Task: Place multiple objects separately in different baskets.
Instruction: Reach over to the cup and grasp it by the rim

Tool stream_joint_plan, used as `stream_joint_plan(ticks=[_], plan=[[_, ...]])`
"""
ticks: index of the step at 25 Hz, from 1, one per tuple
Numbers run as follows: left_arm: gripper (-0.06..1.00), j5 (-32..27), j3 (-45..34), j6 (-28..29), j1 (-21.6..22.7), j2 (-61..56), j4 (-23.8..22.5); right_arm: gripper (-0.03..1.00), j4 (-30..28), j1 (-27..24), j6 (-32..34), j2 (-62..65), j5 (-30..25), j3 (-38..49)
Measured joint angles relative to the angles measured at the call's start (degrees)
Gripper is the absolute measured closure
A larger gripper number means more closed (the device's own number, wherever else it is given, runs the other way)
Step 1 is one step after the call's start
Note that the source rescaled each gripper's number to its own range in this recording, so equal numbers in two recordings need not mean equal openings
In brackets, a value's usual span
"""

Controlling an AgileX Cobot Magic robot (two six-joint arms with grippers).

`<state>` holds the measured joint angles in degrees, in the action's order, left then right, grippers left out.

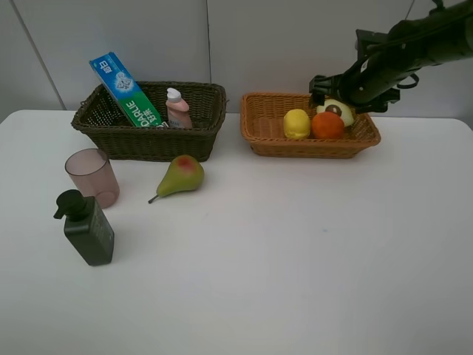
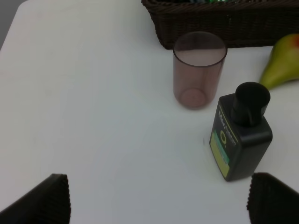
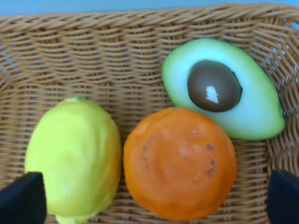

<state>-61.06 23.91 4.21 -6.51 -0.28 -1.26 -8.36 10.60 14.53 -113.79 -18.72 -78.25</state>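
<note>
The dark olive-brown basket [image 1: 148,139] holds the blue-green toothpaste box [image 1: 126,89] and the small pink bottle [image 1: 177,109]. In the light orange-tan basket [image 1: 310,146] lie the lemon [image 1: 296,123], the orange [image 1: 327,125] and the avocado half [image 1: 338,109]. My right gripper [image 1: 330,95] hovers open just above that fruit, holding nothing; its wrist view shows the lemon [image 3: 72,156], orange [image 3: 180,161] and avocado half [image 3: 222,88]. On the table stand the pear [image 1: 181,175], translucent pink cup [image 1: 92,176] and dark green pump bottle [image 1: 87,228]. My left gripper [image 2: 159,200] is open and empty, short of the pump bottle [image 2: 240,135] and cup [image 2: 198,70].
The white table [image 1: 295,251] spreads wide in front of both baskets. A grey wall rises right behind them. The left arm is outside the exterior high view. The pear [image 2: 282,60] lies just past the pump bottle, beside the dark basket's wall [image 2: 224,23].
</note>
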Motion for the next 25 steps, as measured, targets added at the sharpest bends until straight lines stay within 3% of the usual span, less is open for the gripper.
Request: stream_joint_plan(ticks=[14,20,25], plan=[[-0.06,0.0,0.0,0.0,0.0,0.0,0.0,-0.03,1.68,0.0,0.0,5.91,-9.63,0.0],[-0.06,0.0,0.0,0.0,0.0,0.0,0.0,-0.03,1.68,0.0,-0.33,10.51,-18.07,0.0],[-0.06,0.0,0.0,0.0,0.0,0.0,0.0,-0.03,2.41,0.0,-5.13,14.61,-26.16,0.0]])
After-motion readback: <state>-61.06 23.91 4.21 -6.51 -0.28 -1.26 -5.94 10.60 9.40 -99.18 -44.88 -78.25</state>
